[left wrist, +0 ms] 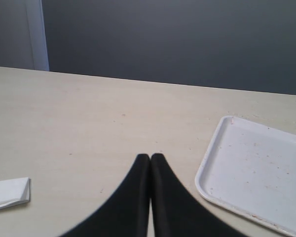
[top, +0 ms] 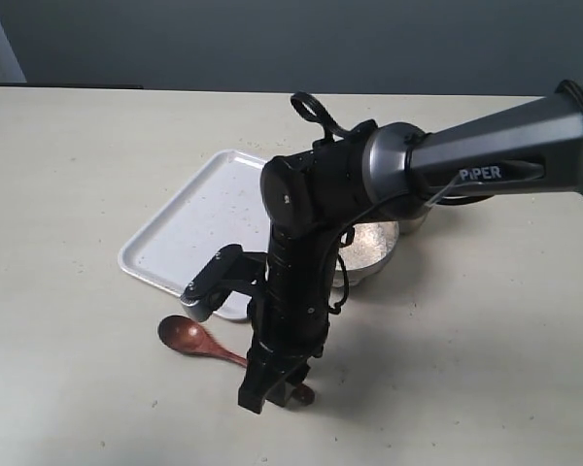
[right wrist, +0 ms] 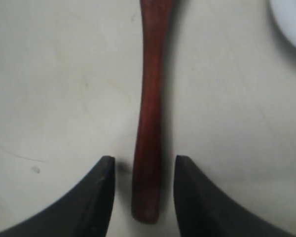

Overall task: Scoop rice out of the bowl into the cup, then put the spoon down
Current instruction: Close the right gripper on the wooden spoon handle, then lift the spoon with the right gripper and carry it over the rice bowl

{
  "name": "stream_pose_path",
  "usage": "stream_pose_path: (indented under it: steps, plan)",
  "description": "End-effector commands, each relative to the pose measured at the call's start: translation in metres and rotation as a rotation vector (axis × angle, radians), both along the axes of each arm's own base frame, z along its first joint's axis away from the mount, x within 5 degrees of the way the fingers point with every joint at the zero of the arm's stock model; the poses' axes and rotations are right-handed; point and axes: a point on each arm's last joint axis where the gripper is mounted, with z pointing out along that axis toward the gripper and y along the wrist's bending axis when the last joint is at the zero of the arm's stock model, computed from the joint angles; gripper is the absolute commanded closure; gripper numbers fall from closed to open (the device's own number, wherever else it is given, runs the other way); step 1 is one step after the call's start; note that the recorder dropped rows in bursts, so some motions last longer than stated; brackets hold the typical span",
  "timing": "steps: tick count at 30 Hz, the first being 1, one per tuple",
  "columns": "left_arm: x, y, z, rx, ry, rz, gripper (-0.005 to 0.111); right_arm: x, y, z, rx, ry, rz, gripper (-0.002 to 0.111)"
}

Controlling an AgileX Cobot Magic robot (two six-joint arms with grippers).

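While the right claw (right wrist: 143,165) stands released, straddling the spoon (right wrist: 152,89) at its handle end on the worktop (top: 68,379) off a corner of the tray (top: 180,228), I judge pickup: keep centred, lower, clench squarely.

1. Bare table (top: 68,175) lies free to the left and near side of the spoon (top: 199,340).
2. The tray (top: 189,228) sits just beyond the spoon's rounded end.
3. The right gripper (right wrist: 144,160) straddles the handle, jaws spread, with a narrow gap on each side.
4. The right arm (top: 311,194) blocks the bowl (top: 381,260) from the near side.
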Motion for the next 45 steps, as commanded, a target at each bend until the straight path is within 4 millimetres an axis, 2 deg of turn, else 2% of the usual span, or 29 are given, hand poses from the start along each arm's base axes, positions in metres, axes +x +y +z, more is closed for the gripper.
stream_pose_path:
  steps: [1, 5, 11, 15, 20, 27, 30, 34, 39, 45]
  plan:
    - [0.000, 0.000, 0.002, -0.006, -0.010, 0.001, 0.106, -0.002, 0.000, -0.006, -0.014, 0.017, -0.004, 0.084]
    - [0.000, 0.000, 0.002, -0.006, -0.010, 0.001, 0.106, -0.002, 0.000, -0.006, -0.015, 0.017, -0.006, 0.109]
    - [0.000, 0.000, 0.002, -0.006, -0.010, 0.001, 0.106, -0.004, -0.002, -0.005, -0.032, 0.035, 0.001, 0.109]
    - [0.000, 0.000, 0.002, -0.006, -0.010, 0.001, 0.106, -0.004, -0.003, 0.006, -0.017, 0.027, 0.005, 0.109]
    - [0.000, 0.000, 0.002, -0.006, -0.010, 0.001, 0.106, -0.005, -0.004, 0.036, 0.053, -0.023, 0.006, 0.109]
    - [0.000, 0.000, 0.002, -0.006, -0.010, 0.001, 0.106, -0.003, -0.018, 0.096, 0.136, -0.205, -0.005, 0.109]
    - [0.000, 0.000, 0.002, -0.006, -0.010, 0.001, 0.106, 0.004, -0.032, 0.115, 0.085, -0.348, -0.046, 0.109]
    - [0.000, 0.000, 0.002, -0.006, -0.010, 0.001, 0.106, 0.015, -0.052, 0.132, -0.050, -0.530, -0.084, 0.109]
    - [0.000, 0.000, 0.002, -0.006, -0.010, 0.001, 0.106, 0.023, -0.068, 0.137, -0.215, -0.640, -0.115, 0.109]
    - [0.000, 0.000, 0.002, -0.006, -0.010, 0.001, 0.106, 0.029, -0.076, 0.141, -0.297, -0.709, -0.089, 0.109]
